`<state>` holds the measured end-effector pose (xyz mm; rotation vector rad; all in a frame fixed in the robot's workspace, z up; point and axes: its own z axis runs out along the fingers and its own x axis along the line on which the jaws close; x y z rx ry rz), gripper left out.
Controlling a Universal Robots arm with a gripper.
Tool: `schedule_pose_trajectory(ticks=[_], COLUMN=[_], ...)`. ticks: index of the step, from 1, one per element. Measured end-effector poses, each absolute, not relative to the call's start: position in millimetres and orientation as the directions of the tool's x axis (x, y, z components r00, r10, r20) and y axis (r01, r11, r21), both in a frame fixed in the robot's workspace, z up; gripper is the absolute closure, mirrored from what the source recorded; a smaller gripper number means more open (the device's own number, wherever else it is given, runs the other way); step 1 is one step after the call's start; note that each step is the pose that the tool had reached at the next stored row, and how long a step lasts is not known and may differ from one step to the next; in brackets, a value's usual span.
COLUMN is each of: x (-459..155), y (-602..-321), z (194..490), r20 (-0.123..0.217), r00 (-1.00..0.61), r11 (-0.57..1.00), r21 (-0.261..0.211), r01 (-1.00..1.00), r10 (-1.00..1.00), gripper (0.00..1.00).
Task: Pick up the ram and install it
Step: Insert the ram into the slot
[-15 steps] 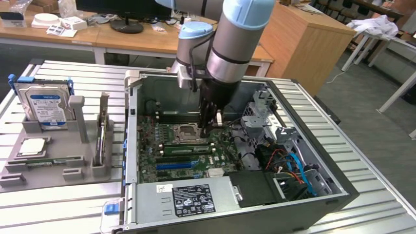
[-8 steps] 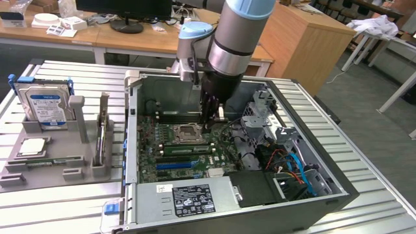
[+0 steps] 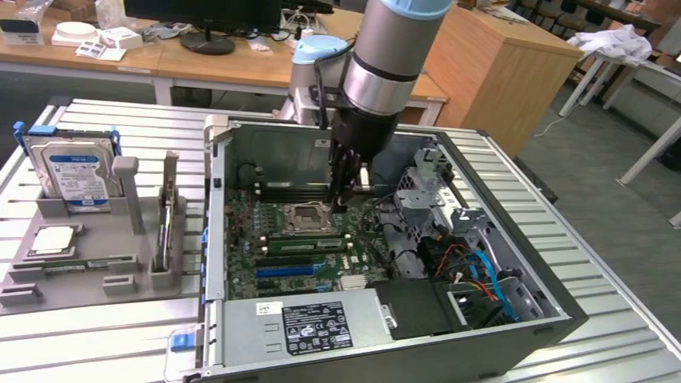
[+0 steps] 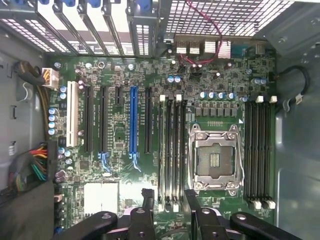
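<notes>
1. Gripper (image 3: 343, 199) inside PC case (image 3: 216, 199): jaws half open, nothing held.
2. Ram (image 3: 303, 242) looks seated in slot just beside CPU socket (image 3: 309, 217); long axis runs exterior view's left-right.
3. Wrist view: fingers (image 4: 148, 200) straddle that slot bank's end, ram close below.

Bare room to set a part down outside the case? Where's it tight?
Free: slatted table on the camera side of the grey fixture; table strip at the exterior view's right of the case. Tight: inside the case around the gripper.
</notes>
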<state>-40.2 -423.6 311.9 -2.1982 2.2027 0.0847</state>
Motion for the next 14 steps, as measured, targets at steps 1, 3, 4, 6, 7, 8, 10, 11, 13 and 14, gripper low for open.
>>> schedule_pose_trajectory(ticks=[1, 3, 4, 6, 7, 8, 10, 11, 13, 14], x=[-40, -40, -40, -40, -40, -40, -40, -40, -40, -40], y=[-424, -424, -424, -424, -424, -424, -424, -424, -424, -424], z=[313, 316, 318, 320, 321, 322, 325, 326, 329, 330], r20=[-0.059, -0.058, -0.058, -0.058, -0.058, -0.058, -0.058, -0.058, -0.058, -0.058], r00=[-0.003, -0.003, -0.003, -0.003, -0.003, -0.003, -0.003, -0.003, -0.003, -0.003], r11=[0.002, 0.002, 0.002, 0.002, 0.002, 0.002, 0.002, 0.002, 0.002, 0.002], r21=[0.018, 0.018, 0.018, 0.018, 0.018, 0.018, 0.018, 0.018, 0.018, 0.018], r01=[-1.0, -1.0, -1.0, -1.0, -1.0, -1.0, -1.0, -1.0, -1.0, -1.0], r10=[-0.998, -0.998, -0.998, -0.998, -0.998, -0.998, -0.998, -0.998, -0.998, -0.998], gripper=[0.63, 0.63, 0.63, 0.63, 0.63, 0.63, 0.63, 0.63, 0.63, 0.63])
